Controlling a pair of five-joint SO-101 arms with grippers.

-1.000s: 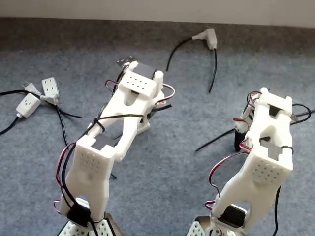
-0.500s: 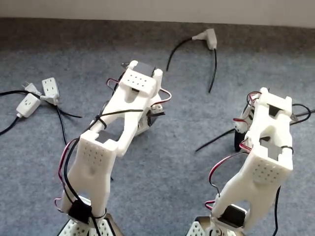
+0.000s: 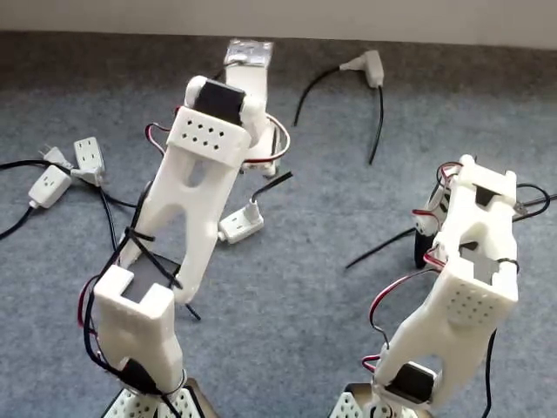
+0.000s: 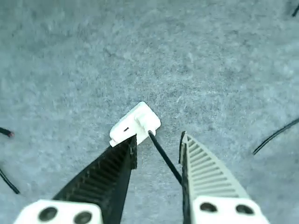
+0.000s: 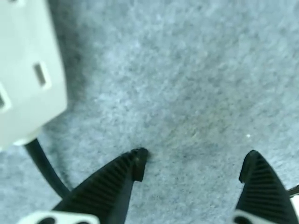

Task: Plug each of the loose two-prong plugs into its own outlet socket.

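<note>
The left gripper (image 4: 158, 139) hangs over the grey counter (image 3: 305, 305) with its jaws spread and holding nothing. A white socket block (image 4: 135, 123) lies flat on the counter well below the tip of the dark jaw, not touching it. Its black cord (image 4: 164, 156) runs back below the gap between the two jaws. From the high view this socket block (image 3: 241, 225) sits beside the raised left arm, near the middle of the counter.

The right gripper (image 5: 194, 157) is low over the counter, jaws spread wide and holding nothing, with bare grey surface between them. A second socket block (image 5: 28, 79), slotted face up, lies off to the side of the dark jaw and apart from it, and its cord (image 5: 44, 172) passes just outside that jaw.

An angled white plug (image 3: 365, 68) lies at the far side of the counter, well apart from both arms. A cluster of white cord ends (image 3: 65, 170) rests at the counter's left side.
</note>
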